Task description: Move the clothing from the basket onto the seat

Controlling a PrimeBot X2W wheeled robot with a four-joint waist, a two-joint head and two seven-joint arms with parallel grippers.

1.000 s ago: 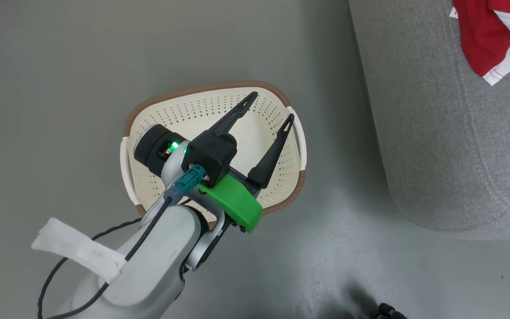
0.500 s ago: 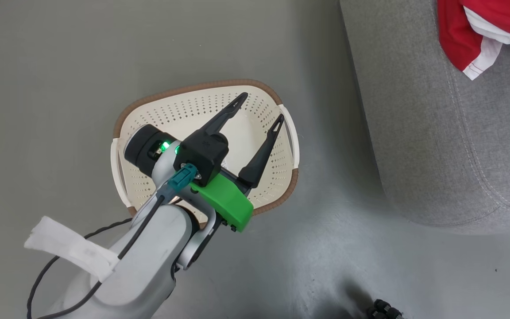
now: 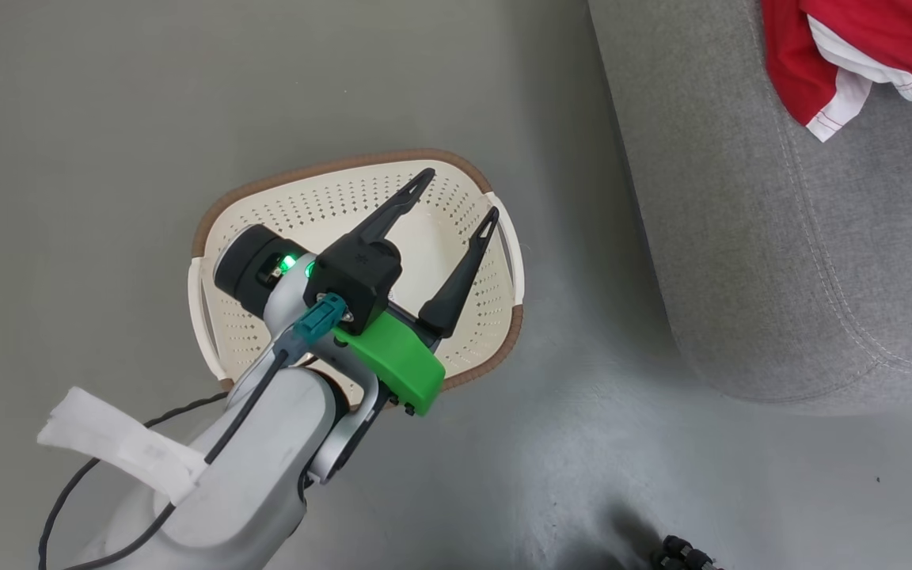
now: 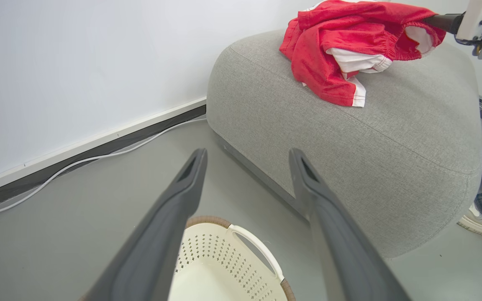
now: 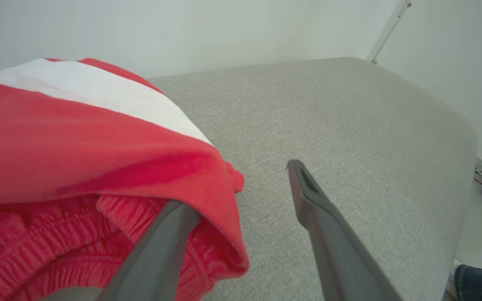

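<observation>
Head camera has swung, so basket (image 3: pixel 321 167) and seat (image 3: pixel 749 237) slide left together, and the clothing (image 3: pixel 836 47) has resettled, far right on the seat. Right gripper (image 5: pixel 234 186) stands wide, one finger tucked under a red fold, gripping nothing. Left gripper (image 3: pixel 461 192) hangs wide open above the basket. Soft, light, floppy stuff — I'd pinch the bunched waistband.

The clothing (image 4: pixel 333 46), at the upper right of the left wrist view, is soft red cloth with white panels, gathered and ribbed at its elastic band. The seat (image 4: pixel 391 138) has a coarse, matt grey weave with stitched seams. The basket (image 3: pixel 329 206) is smooth, perforated cream plastic, with a rim moulded in a brown woven look. The left gripper (image 3: pixel 461 192) has matt dark plastic fingers, and the green cover (image 3: pixel 389 360) behind them is smooth plastic. The floor (image 3: pixel 68 119) is smooth grey with a dull sheen.
</observation>
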